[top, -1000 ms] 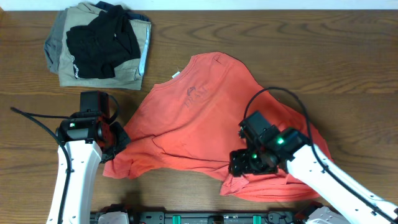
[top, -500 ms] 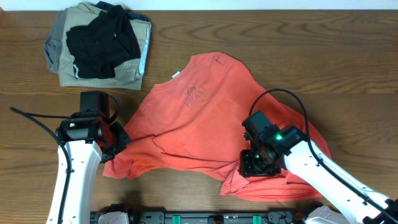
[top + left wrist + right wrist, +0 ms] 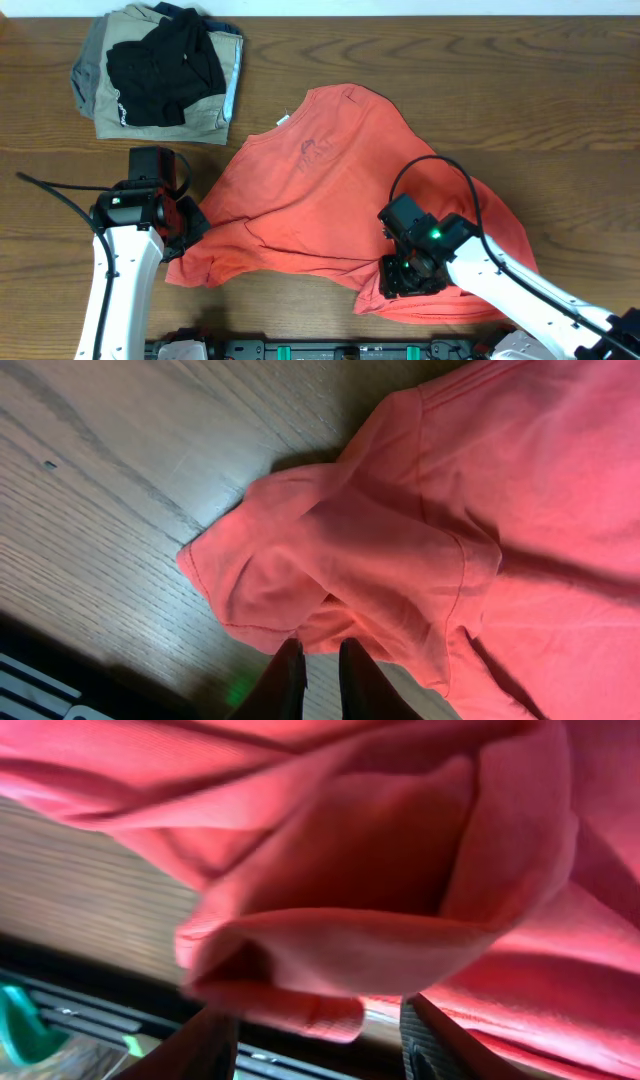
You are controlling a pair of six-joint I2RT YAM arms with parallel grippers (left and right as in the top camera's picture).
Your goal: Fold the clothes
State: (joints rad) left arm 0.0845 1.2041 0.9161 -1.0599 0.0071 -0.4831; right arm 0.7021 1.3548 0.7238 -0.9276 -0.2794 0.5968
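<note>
**While cloth is not yet gripped, the T-shirt (image 3: 320, 190) sprawls across the desk (image 3: 520, 90)**

Where the red-orange T-shirt lies rumpled in the middle of the desk (small white neck label toward the far edge), the left pincer (image 3: 322, 660) is nearly closed, hovering empty above the near-left corner. The right pincer (image 3: 318, 1032) stands about half-wide, closing around a thick rolled fold at the near-right hem. At the far left, a black garment (image 3: 165, 58) tops folded khaki clothes (image 3: 105, 112), well apart from the T-shirt.

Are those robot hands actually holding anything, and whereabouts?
The left hand holds nothing, above the orange T-shirt's sleeve. The right hand straddles a bunched fold; grip unclear.
</note>
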